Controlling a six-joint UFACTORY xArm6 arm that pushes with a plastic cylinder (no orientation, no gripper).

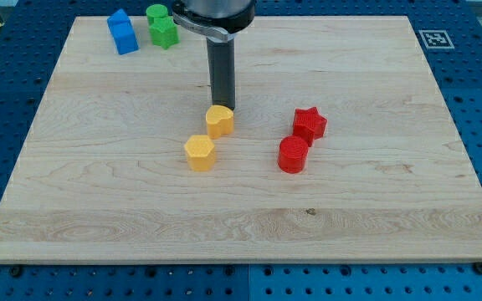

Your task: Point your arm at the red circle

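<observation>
The red circle (292, 155) lies right of the board's middle, touching the red star (310, 124) just above and to its right. My tip (223, 107) stands near the board's centre, right behind the yellow heart-shaped block (219, 121), about touching its top edge. The red circle is well to the right of my tip and a little below it. A yellow hexagon (199, 152) lies below and left of the heart.
At the view's top left a blue block (122, 33) stands, with a green circle (156, 14) and a green star (165, 34) beside it. The wooden board (241, 226) lies on a blue perforated table, with a marker tag (434, 38) at the top right.
</observation>
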